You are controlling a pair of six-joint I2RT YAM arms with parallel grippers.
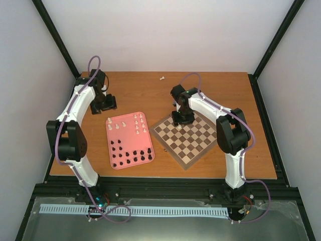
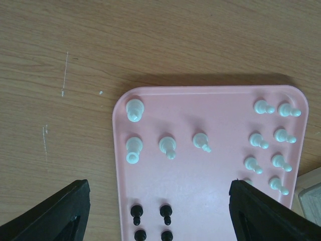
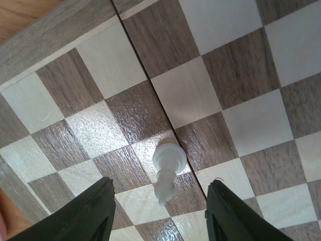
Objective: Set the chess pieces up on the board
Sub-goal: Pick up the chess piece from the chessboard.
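Observation:
The wooden checkered board (image 1: 189,139) lies right of centre. My right gripper (image 1: 183,117) hangs over its far left corner. In the right wrist view its jaws (image 3: 158,201) are open, with one white chess piece (image 3: 169,164) standing upright between them on a pale square of the board (image 3: 190,90), touching neither finger. My left gripper (image 1: 104,103) is open and empty over the far left end of the pink tray (image 1: 131,136). The left wrist view shows the gripper (image 2: 159,203), several white pieces (image 2: 134,109) and black pieces (image 2: 136,213) standing on the tray (image 2: 210,175).
One stray white piece (image 1: 162,78) lies on the wooden table near its far edge. On the tray, the white pieces (image 1: 140,123) stand in the far half and the black pieces (image 1: 131,154) in the near half. Black frame posts stand at the table's corners.

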